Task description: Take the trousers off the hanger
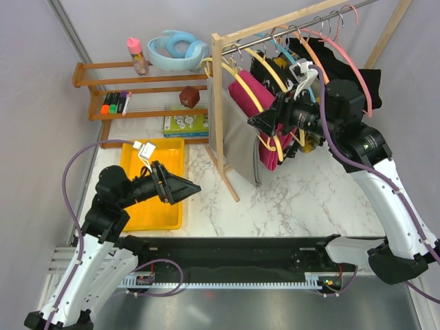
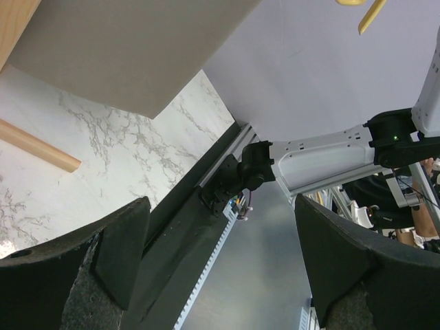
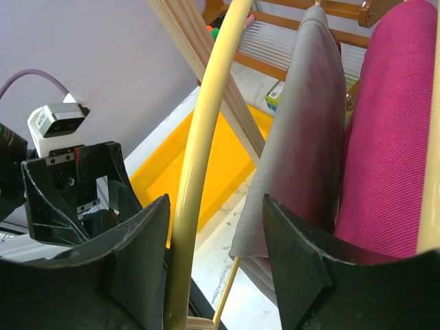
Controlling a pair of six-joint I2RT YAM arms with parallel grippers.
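At the far right of the tabletop (image 1: 295, 199): the trousers (image 1: 256, 110), draped over hangers on a metal rail (image 1: 302, 20) carried by a wooden rack (image 1: 218, 96). Hang with the long axis straight down, folds at the top, loose ends toward the tabletop. Grey pair (image 1: 240, 148) at the rack's left end, nearest the post; magenta pair (image 1: 251, 96) just beside it to the right; black cloth (image 1: 330, 65) farther right along the rail.

Pressed in against the magenta and grey pairs from the right: the right tool (image 1: 256, 122), pointing left, level with the middle of the cloth. In the wrist view, jaws of the right tool (image 3: 214, 206) apart and released, straddling the curved arm of a cream hanger (image 3: 206, 103). Hanger arm close against one finger, a clear gap to the other. Just beyond the fingers, the grey pair (image 3: 302, 137), and the magenta pair (image 3: 392, 137) beside it. Nothing clamped.

Right arm raised high from its base at the near right edge, elbow bent, forearm reaching left into the hangers.

Left arm low at the near left, bent over a yellow tray (image 1: 137, 206), well apart from the rack. Left tool (image 1: 189, 187) pointing right, fingers spread wide, nothing between them (image 2: 220, 227).
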